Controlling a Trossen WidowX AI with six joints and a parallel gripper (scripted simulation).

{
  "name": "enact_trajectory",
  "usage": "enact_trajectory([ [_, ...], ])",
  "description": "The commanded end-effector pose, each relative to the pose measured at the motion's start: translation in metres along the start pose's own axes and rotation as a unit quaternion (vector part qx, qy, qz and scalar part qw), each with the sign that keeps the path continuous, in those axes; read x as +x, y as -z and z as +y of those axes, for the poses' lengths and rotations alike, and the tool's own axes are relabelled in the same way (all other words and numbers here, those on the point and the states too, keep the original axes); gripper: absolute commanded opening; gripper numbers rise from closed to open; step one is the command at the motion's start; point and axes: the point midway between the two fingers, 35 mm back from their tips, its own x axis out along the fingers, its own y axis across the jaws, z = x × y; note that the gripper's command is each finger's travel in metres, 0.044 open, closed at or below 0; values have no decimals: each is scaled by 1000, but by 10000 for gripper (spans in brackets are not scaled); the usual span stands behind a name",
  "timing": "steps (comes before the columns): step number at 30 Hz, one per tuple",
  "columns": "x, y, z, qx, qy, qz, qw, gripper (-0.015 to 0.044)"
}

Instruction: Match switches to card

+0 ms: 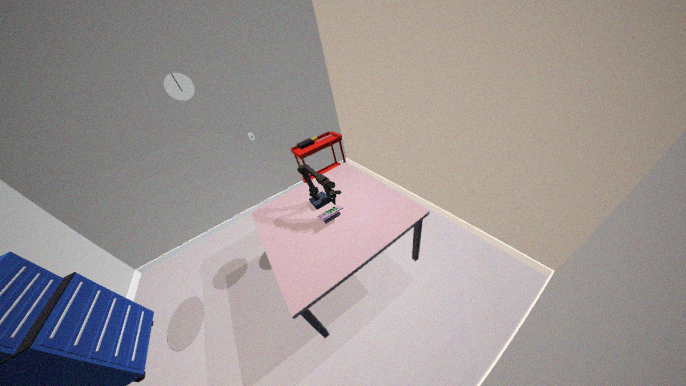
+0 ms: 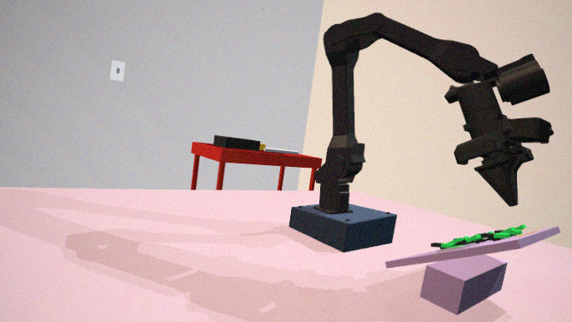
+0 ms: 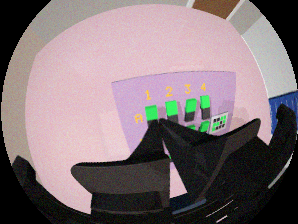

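Note:
The purple panel [image 1: 322,217] [image 2: 417,257] [image 3: 122,95] stands tilted on a block and carries rows of green and dark grey switches. In the wrist view row A shows four switches: A1 [image 3: 151,113], A2 [image 3: 172,109], A3 [image 3: 190,107] and A4 [image 3: 205,104]. The fingers hide much of the rows nearer the arm. The small card [image 3: 219,122] with green and dark squares lies right of the grid. My gripper [image 2: 513,204] [image 3: 157,123] is shut and empty, its tips above the panel; in the wrist view they overlap the area just below A1 and A2.
The purple block [image 2: 442,288] supports the panel on the pink table [image 1: 350,250] [image 2: 125,292] [image 3: 75,75]. The arm's dark blue base [image 1: 318,201] [image 2: 367,235] stands close by the panel. A red cart [image 1: 320,145] [image 2: 250,157] stands behind the table, and blue cabinets [image 1: 90,320] stand apart from it.

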Motion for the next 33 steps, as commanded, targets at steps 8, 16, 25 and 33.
enact_trajectory([
  [8,16,3,1,-3,-2,5,1000,0],
  [16,25,3,1,-3,-2,5,1000,0],
  [25,30,3,1,-3,-2,4,1000,0],
  [33,30,3,1,-3,-2,4,1000,0],
])
